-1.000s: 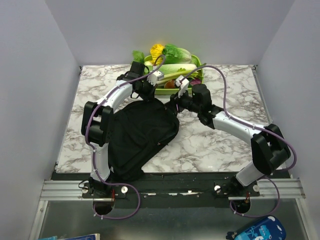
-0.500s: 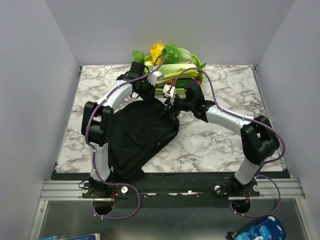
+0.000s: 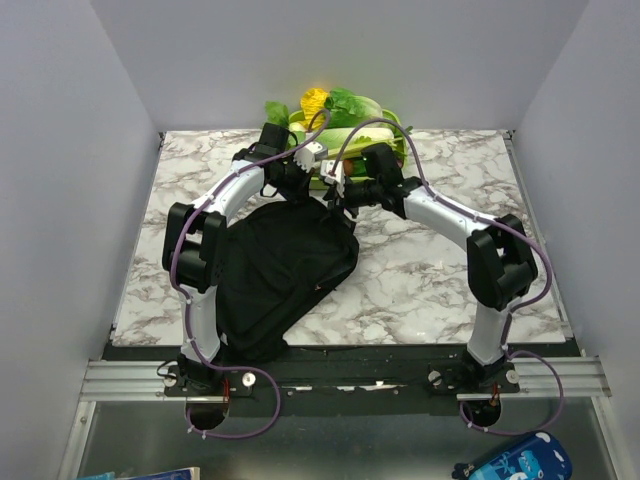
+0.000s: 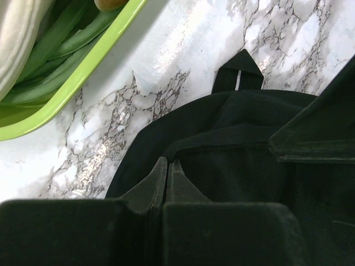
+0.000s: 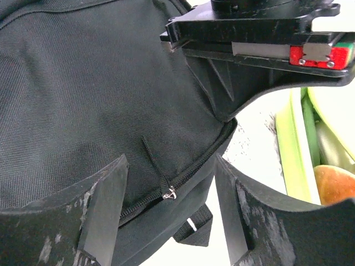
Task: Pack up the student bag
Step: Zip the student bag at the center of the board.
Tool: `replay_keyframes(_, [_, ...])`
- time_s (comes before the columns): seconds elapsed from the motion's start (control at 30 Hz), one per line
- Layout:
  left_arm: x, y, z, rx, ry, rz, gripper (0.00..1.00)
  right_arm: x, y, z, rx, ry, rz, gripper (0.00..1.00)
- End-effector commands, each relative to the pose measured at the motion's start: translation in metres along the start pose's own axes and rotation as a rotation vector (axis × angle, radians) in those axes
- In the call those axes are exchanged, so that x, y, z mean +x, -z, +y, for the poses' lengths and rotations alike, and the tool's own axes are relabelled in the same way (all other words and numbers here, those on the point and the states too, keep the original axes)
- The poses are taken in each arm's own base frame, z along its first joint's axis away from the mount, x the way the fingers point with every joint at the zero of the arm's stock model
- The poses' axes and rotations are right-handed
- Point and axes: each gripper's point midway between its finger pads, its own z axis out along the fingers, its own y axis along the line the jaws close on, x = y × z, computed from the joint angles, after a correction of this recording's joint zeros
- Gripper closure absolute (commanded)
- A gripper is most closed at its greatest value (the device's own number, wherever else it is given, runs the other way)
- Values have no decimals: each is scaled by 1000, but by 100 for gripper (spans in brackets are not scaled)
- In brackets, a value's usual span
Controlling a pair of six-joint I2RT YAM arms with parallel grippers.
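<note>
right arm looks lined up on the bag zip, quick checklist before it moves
1. Left gripper shut on the bag edge: ok, closed on the fabric by the zip.
2. Right gripper open: ok.
3. Zip pull inside the right gripper's gap: ok, it lies between the fingers, not touched.
4. Bag open for packing: not ok, no opening shows in any view.
5. Tray clear of the bag: ok, bare table lies between them.
</note>
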Motion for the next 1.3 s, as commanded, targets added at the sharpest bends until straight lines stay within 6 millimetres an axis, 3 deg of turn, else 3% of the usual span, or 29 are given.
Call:
replay_keyframes(0.0, [-2,6,-9,39,-6,-1,97,11,-5,18,-138,-3,27,30])
replay_keyframes(0.33, [-2,4,-8,37,-3,-1,97,24,-9,27,-200,-29,59,43])
replay_keyframes(0.47, [-3,4,-9,39,1,-4,97,26,-15,26,-204,-32,51,43])
replay_keyframes(0.93, [0,-3,-17,63,-3,24,96,1,-27,24,-177,39,-5,57])
replay_keyframes(1.07, [2,-3,-18,65,1,30,96,-4,-31,20,-166,28,-11,70])
replay_keyframes(1.17, [1,-1,-19,66,-6,26,96,-2,-33,21,-172,-3,-1,85])
replay_keyframes(1.2, [3,-2,-18,64,-3,30,96,-1,-33,21,-173,-12,0,94])
replay_keyframes(1.27, [1,0,-19,62,-9,24,96,2,-33,20,-159,-27,16,99])
